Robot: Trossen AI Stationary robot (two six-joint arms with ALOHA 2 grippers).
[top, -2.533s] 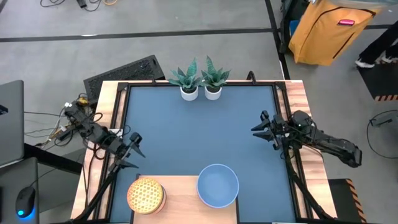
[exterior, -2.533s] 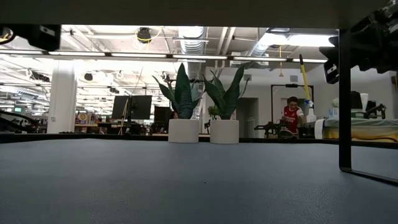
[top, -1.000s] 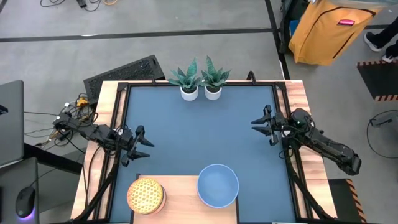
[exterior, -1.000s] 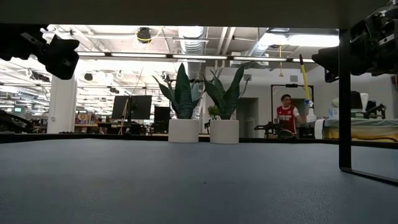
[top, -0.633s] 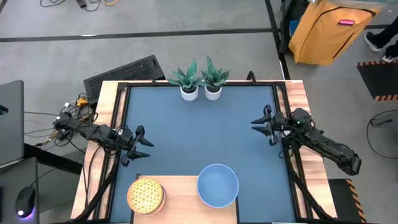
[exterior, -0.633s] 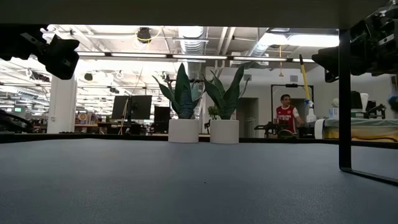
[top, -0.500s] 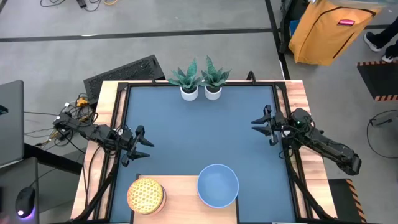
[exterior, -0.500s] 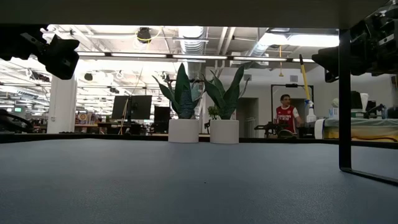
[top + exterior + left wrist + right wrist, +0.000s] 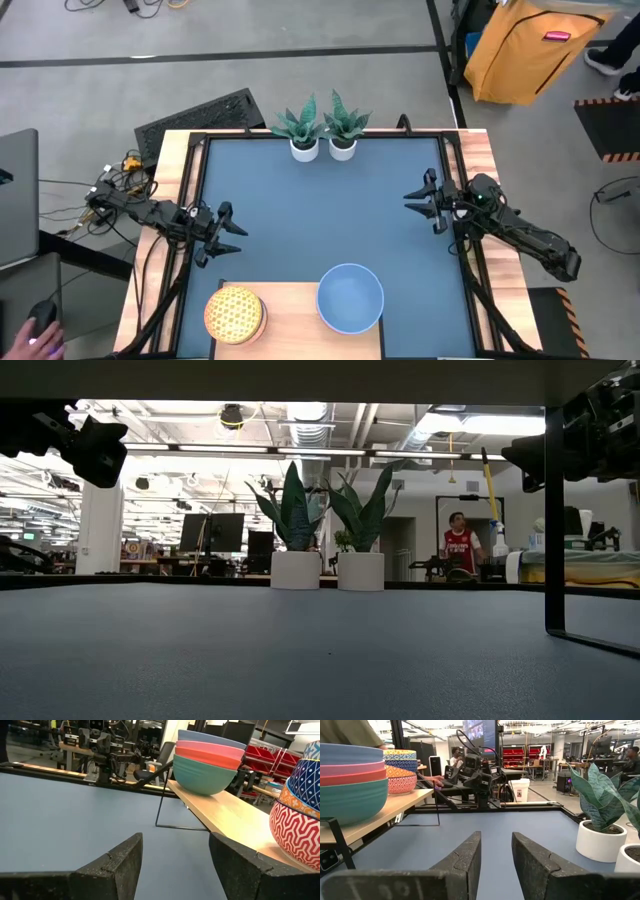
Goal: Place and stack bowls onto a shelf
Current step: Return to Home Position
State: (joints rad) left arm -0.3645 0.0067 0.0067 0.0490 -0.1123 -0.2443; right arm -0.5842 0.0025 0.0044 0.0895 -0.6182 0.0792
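The left gripper (image 9: 230, 232) hung over the left side of the blue table (image 9: 320, 210), its fingers wide apart with nothing in them; the right gripper (image 9: 420, 208) hung over the right side, fingers a little apart, empty too; on the shelf (image 9: 290, 325) sat the big stack (image 9: 205, 767), a light blue bowl (image 9: 350, 297) on top; the small patterned stack (image 9: 235, 313) stood near it.
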